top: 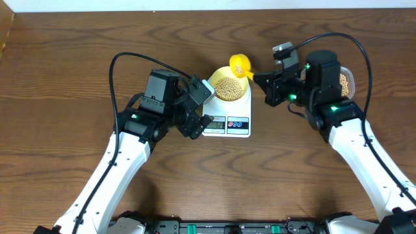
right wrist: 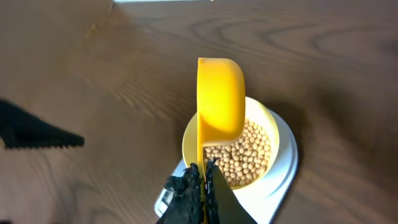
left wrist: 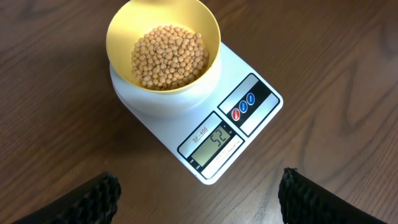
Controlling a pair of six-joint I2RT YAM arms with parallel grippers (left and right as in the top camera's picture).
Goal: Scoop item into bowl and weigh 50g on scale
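Observation:
The pale yellow bowl point(top: 221, 77) stands on the white scale point(top: 242, 104) and holds a layer of tan beans point(top: 229, 89). In the left wrist view the beans point(left wrist: 168, 56) fill the bowl's point(left wrist: 121, 31) bottom, and the scale point(left wrist: 261, 102) display reads 52. My right gripper point(right wrist: 203, 171) is shut on the handle of a bright yellow scoop point(right wrist: 221, 99), which is tipped on its side over the bowl's point(right wrist: 267, 118) far rim. My left gripper point(left wrist: 199, 193) hangs open and empty over the table just left of the scale, fingers point(left wrist: 93, 199) wide apart.
A clear tub of beans point(top: 348, 81) sits behind the right arm at the far right. Bare brown wood table point(top: 65, 97) surrounds the scale. The left arm's finger point(right wrist: 37, 134) shows at the left edge of the right wrist view.

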